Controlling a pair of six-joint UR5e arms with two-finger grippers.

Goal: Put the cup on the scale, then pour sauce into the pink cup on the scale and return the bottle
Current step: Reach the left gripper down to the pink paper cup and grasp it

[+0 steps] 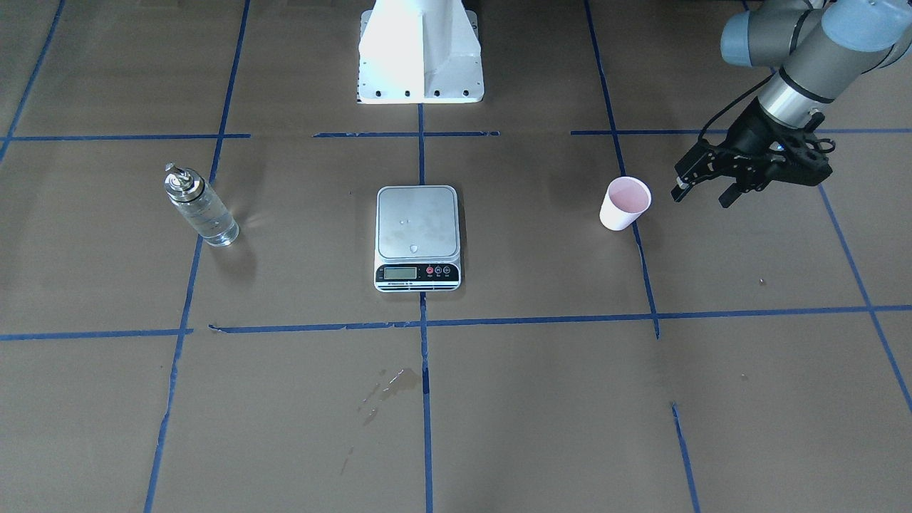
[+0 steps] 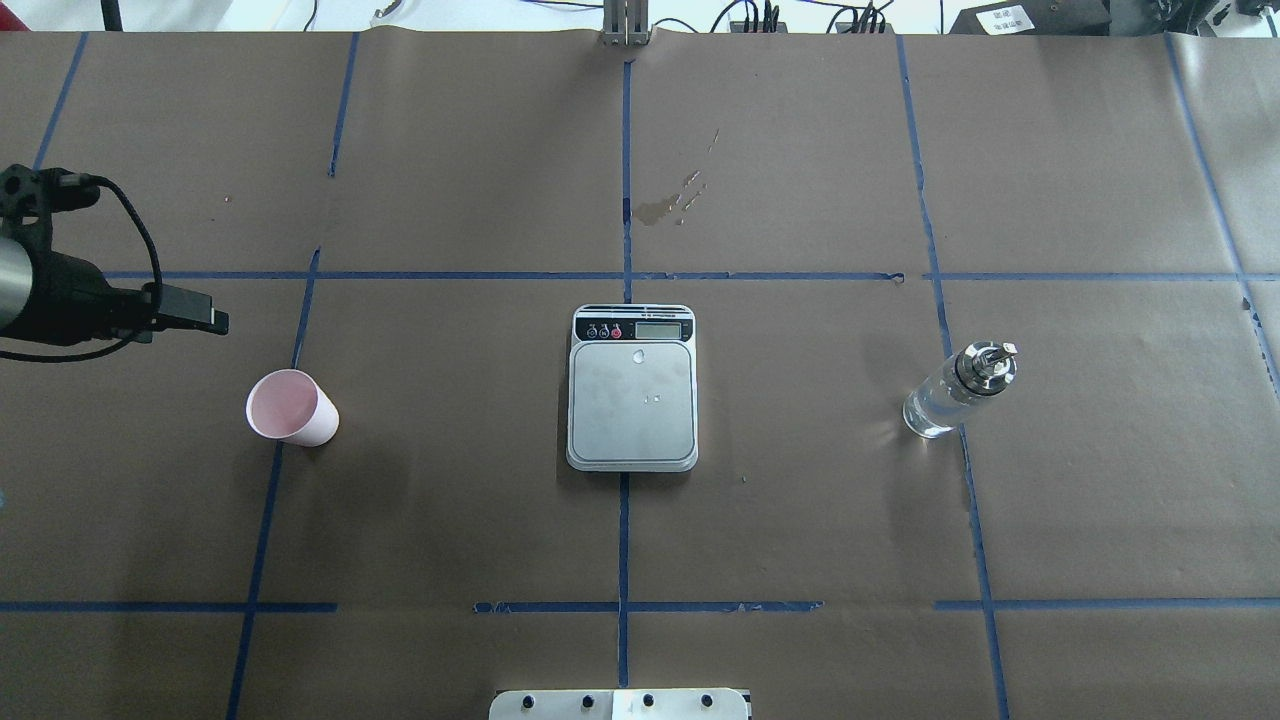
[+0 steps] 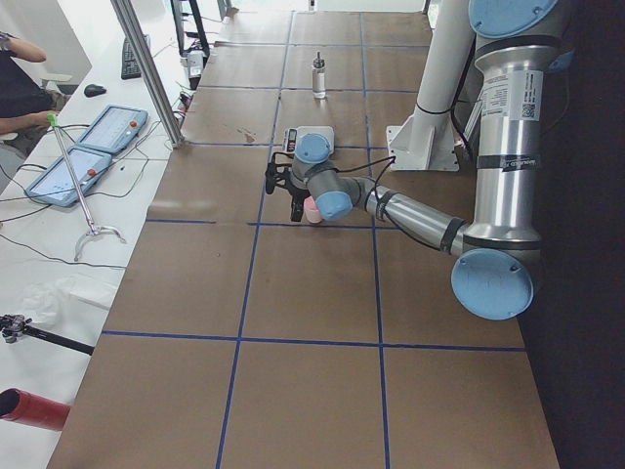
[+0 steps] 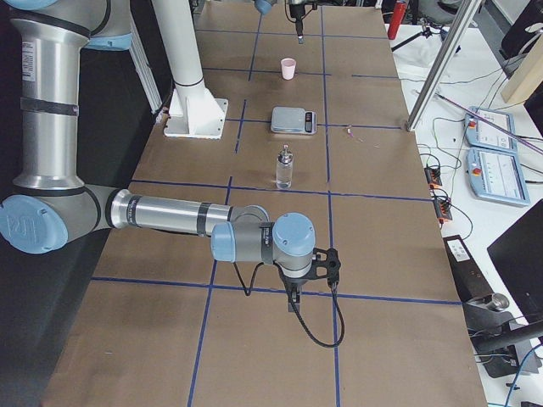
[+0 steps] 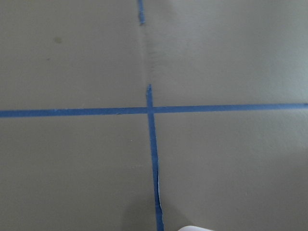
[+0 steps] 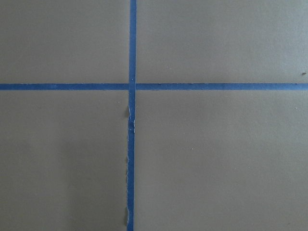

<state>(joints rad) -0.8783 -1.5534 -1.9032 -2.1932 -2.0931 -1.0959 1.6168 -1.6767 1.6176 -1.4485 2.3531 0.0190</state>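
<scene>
The pink cup stands upright on the brown table, on the robot's left side; it also shows in the overhead view. The scale lies at the table's middle with nothing on its steel platform. The glass bottle with its metal cap stands on the robot's right side, clear liquid inside. My left gripper is open and empty, just beside the cup, apart from it. My right gripper shows only in the exterior right view, low over the table far from the bottle; I cannot tell whether it is open.
The robot's white base stands behind the scale. A wet stain marks the paper beyond the scale. Blue tape lines cross the table. Operator tablets lie on a side bench.
</scene>
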